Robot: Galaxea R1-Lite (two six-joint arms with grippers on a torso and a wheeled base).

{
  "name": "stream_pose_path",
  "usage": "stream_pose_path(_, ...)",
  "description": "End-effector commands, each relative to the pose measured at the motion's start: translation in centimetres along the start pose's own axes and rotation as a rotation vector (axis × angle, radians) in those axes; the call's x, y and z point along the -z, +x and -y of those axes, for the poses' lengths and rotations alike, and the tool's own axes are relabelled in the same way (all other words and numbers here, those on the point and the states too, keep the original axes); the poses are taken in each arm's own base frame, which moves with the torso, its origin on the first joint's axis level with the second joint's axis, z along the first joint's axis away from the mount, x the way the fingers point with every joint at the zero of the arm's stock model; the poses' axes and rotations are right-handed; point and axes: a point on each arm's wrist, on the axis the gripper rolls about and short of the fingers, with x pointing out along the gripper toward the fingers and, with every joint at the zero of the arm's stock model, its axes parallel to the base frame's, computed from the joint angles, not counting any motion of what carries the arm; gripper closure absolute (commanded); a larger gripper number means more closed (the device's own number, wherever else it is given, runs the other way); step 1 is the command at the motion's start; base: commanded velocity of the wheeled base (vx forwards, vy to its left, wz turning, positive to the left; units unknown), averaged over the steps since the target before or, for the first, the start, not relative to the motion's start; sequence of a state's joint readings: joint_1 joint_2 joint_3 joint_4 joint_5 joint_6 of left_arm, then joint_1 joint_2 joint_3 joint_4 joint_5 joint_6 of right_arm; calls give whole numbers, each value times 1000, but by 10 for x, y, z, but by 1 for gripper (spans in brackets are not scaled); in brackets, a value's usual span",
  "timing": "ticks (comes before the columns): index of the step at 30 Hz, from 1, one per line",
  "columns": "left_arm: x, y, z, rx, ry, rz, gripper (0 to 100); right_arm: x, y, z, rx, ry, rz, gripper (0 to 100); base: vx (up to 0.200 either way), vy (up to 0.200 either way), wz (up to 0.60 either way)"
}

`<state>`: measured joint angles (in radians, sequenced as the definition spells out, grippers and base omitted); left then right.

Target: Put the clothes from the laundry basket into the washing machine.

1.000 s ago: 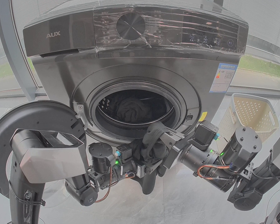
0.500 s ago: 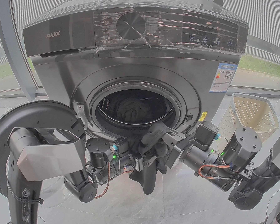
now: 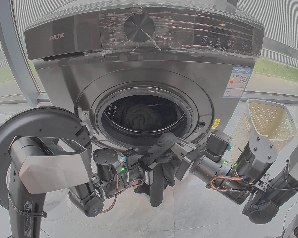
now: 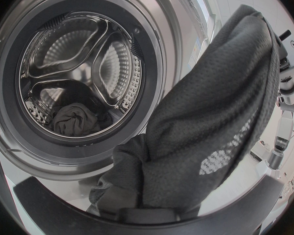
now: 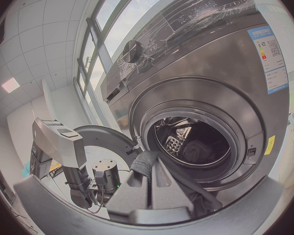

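A black garment (image 3: 157,185) hangs in front of the washing machine (image 3: 73,37), just below its open drum mouth (image 3: 185,116). My right gripper (image 3: 170,145) is shut on the garment's upper fold, level with the lower rim of the opening. My left gripper (image 3: 151,176) sits lower and to the left, shut on the same garment, whose end dangles toward the floor. In the left wrist view the garment (image 4: 212,115) covers the fingers. In the right wrist view the closed fingers (image 5: 163,186) pinch a band of the cloth (image 5: 143,162). More dark clothes (image 3: 140,116) lie inside the drum.
The round door (image 3: 33,123) stands swung open at the left, close to my left arm. A cream laundry basket (image 3: 271,123) leans tilted at the right of the machine, with no clothes visible in it. Pale tiled floor (image 3: 188,209) lies below the grippers.
My left gripper shifted slightly left, then back right and a little down. The garment's hanging end has spread a little wider. The right gripper has barely moved.
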<state>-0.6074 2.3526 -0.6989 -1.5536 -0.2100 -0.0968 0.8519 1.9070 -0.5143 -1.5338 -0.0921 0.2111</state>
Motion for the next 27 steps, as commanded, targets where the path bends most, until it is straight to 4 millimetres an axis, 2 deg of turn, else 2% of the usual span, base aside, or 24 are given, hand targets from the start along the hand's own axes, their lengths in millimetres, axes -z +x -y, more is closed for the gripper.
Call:
stream_pose_path(1,-2,0,-5,-17,-1,11,100,2,-3,2,8,-3,-15,100,0,0,0)
stream_pose_path(5,-23,-7,-22,-81,9,72,100,12,-14,7,25,-20,-74,100,0,0,0)
stream_pose_path(6,-29,-10,-26,-108,9,89,100,20,-21,9,35,-25,-128,100,0,0,0)
stream_pose_path(11,-44,-21,-28,-166,5,124,100,45,-44,11,36,-61,-301,100,0,0,0)
stream_pose_path(16,-78,-34,-16,-141,-23,216,100,58,-40,11,40,-72,-341,100,0,0,0)
stream_pose_path(22,-81,-52,-5,-122,-37,198,100,67,-35,11,40,-73,-353,100,0,0,0)
stream_pose_path(26,-93,-58,-4,-121,-31,233,100,70,-33,11,43,-75,-357,100,0,0,0)
stream_pose_path(27,-103,-64,-2,-115,-24,264,100,69,-30,11,41,-74,-347,100,0,0,0)
